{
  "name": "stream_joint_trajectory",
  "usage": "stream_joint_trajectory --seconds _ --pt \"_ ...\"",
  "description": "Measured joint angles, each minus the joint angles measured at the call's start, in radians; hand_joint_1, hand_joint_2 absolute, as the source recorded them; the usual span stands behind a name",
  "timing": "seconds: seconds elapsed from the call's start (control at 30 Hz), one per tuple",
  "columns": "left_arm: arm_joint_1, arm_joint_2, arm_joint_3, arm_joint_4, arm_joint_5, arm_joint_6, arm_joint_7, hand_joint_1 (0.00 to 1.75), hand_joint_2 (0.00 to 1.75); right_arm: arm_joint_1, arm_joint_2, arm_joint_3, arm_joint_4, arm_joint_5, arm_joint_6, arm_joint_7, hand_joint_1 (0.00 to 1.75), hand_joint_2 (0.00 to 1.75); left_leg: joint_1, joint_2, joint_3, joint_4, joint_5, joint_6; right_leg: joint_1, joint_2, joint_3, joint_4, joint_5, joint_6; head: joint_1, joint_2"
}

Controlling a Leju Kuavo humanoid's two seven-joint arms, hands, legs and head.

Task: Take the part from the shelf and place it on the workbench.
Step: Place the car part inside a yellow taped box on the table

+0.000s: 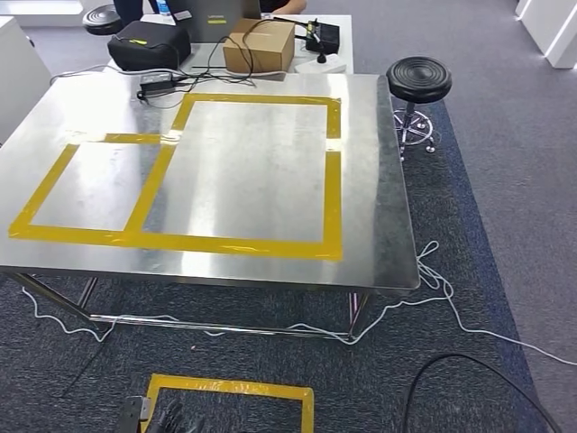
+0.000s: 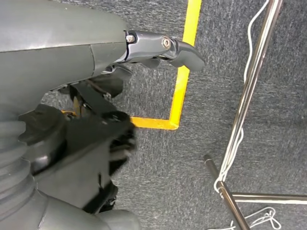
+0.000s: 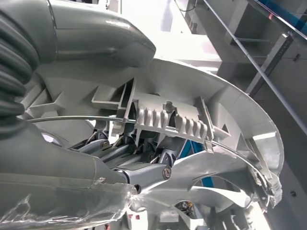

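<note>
Right hand (image 3: 119,158) grips grey ribbed plastic part (image 3: 203,120), fingers curled behind it. Left hand (image 2: 108,96) hangs low over carpet nr yellow floor tape (image 2: 181,81), holding nothing, fingers apart. Steel workbench (image 1: 381,180) ahead w/ yellow-taped rectangles.

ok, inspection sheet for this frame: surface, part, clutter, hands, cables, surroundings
Surface: steel workbench bare inside its yellow tape outlines.
Job's things: grey ribbed part held by the right hand.
Clutter: power adapter at the far edge.
Hands: left hand hangs over the carpet, holding nothing.
Cables: white cord and black cable on the floor.
Surroundings: black stool, cardboard box and black bag on the desk behind.
</note>
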State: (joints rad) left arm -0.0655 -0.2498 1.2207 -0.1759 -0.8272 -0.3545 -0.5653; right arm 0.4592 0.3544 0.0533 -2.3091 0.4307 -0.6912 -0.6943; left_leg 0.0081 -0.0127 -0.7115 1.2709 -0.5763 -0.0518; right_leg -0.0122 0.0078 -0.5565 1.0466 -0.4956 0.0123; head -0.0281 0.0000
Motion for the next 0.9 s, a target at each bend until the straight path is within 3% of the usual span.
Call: stream_joint_trajectory --seconds 0.03,0.07,0.13,0.2,0.27,0.37,0.43,0.5,0.53,0.57,0.6,0.63,0.7,0.73,0.83,0.9 --pt "0.0 0.0 0.0 0.0 0.001 0.001 0.0 0.0 1.75 0.0 0.0 0.0 0.0 0.0 0.0 0.0 1.75 1.75 0.0 0.0 -0.014 0.029 -0.002 -0.001 0.0 0.0 0.0 0.0 0.0 0.0 0.0 0.0" --pt "0.0 0.0 0.0 0.0 0.003 0.002 0.0 0.0 1.75 0.0 0.0 0.0 0.0 0.0 0.0 0.0 1.75 1.75 0.0 0.0 -0.01 0.02 0.016 0.0 0.0 0.0 0.001 0.0 -0.001 0.0 0.0 0.0" --pt "-0.001 0.001 0.0 0.0 0.009 0.008 0.004 0.0 1.75 0.0 0.0 0.0 0.0 0.0 0.0 0.0 1.75 1.75 0.0 0.001 0.046 -0.091 0.085 0.002 -0.002 0.001 0.007 0.0 -0.004 0.005 -0.001 0.0" --pt "-0.004 0.0 0.0 0.0 0.012 0.018 0.01 0.0 1.75 0.0 0.0 0.0 0.0 0.0 0.0 0.0 1.75 1.75 -0.001 0.002 0.107 -0.209 0.121 0.01 0.001 0.004 0.007 0.001 -0.009 0.015 -0.003 0.0" --pt "-0.006 -0.001 0.0 0.0 0.014 0.027 0.016 0.0 1.75 0.0 0.0 0.0 0.0 0.0 0.0 0.0 1.75 1.75 -0.004 0.001 0.125 -0.247 0.117 0.023 0.004 0.005 0.006 -0.003 -0.011 0.027 -0.003 0.0" --pt "-0.006 -0.002 0.001 0.0 0.014 0.033 0.019 0.0 1.75 0.0 0.0 0.0 0.0 0.0 0.0 0.0 1.75 1.75 0.0 0.001 0.127 -0.252 0.119 0.044 0.003 0.003 0.005 0.008 -0.024 0.042 0.0 0.0" --pt "-0.007 -0.003 0.001 0.0 0.014 0.033 0.019 0.0 1.75 0.0 0.0 0.0 0.0 0.002 0.0 0.0 1.75 1.75 0.001 0.001 0.129 -0.254 0.119 0.053 0.003 0.002 -0.035 0.098 -0.075 0.05 0.006 0.0" --pt "-0.006 -0.002 0.002 0.0 0.012 0.03 0.019 0.0 1.75 0.0 0.0 0.0 0.002 0.011 0.0 0.0 1.75 1.75 -0.001 0.002 0.129 -0.253 0.117 0.057 0.003 0.001 -0.103 0.229 -0.13 0.053 0.01 0.0" --pt "-0.006 -0.001 0.002 0.0 0.01 0.026 0.019 0.0 1.75 -0.001 0.0 -0.001 0.005 0.019 0.0 0.0 1.75 1.75 -0.002 0.002 0.13 -0.253 0.117 0.058 0.003 0.001 -0.125 0.265 -0.135 0.053 0.011 0.0" --pt "-0.006 0.001 0.002 0.0 0.007 0.019 0.019 0.0 1.75 -0.003 -0.001 -0.002 0.011 0.027 0.0 0.001 1.75 1.75 -0.003 0.002 0.132 -0.253 0.116 0.058 0.003 0.001 -0.129 0.263 -0.119 0.051 0.011 0.0" --pt "-0.006 0.002 0.002 0.0 0.005 0.012 0.019 0.0 1.75 -0.008 -0.002 -0.004 0.019 0.033 0.0 0.001 1.75 1.75 -0.003 0.001 0.134 -0.253 0.115 0.058 0.003 0.001 -0.112 0.221 -0.086 0.047 0.012 0.0" --pt "-0.006 0.004 0.002 0.0 0.002 0.006 0.019 0.0 1.75 -0.015 -0.005 -0.008 0.03 0.036 0.0 0.001 1.75 1.75 -0.004 0.0 0.137 -0.253 0.114 0.057 0.004 0.001 -0.081 0.151 -0.045 0.043 0.013 0.0" --pt "-0.006 0.006 0.002 0.0 0.0 -0.002 0.019 0.0 1.75 -0.028 -0.01 -0.019 0.052 0.038 0.0 0.002 1.75 1.75 -0.007 -0.001 0.141 -0.253 0.112 0.052 0.007 0.001 -0.028 0.032 0.005 0.035 0.014 0.0" --pt "-0.006 0.007 0.002 0.0 0.0 -0.004 0.019 0.0 1.75 -0.033 -0.012 -0.023 0.06 0.038 0.0 0.003 1.75 1.75 -0.008 -0.001 0.141 -0.254 0.112 0.047 0.008 0.001 -0.015 0.004 0.014 0.031 0.014 0.0" --pt "-0.006 0.009 0.002 0.0 -0.001 -0.005 0.02 0.0 1.75 -0.041 -0.013 -0.028 0.077 0.038 0.0 0.003 1.75 1.75 -0.007 -0.001 0.142 -0.261 0.117 0.028 0.009 0.001 -0.013 -0.011 0.021 0.015 0.013 0.0" --pt "-0.006 0.01 0.002 0.0 -0.001 -0.005 0.02 0.0 1.75 -0.044 -0.014 -0.03 0.085 0.039 0.0 0.002 1.75 1.75 -0.007 0.0 0.127 -0.229 0.092 0.016 0.004 0.0 -0.01 -0.02 0.028 0.004 0.01 0.0"
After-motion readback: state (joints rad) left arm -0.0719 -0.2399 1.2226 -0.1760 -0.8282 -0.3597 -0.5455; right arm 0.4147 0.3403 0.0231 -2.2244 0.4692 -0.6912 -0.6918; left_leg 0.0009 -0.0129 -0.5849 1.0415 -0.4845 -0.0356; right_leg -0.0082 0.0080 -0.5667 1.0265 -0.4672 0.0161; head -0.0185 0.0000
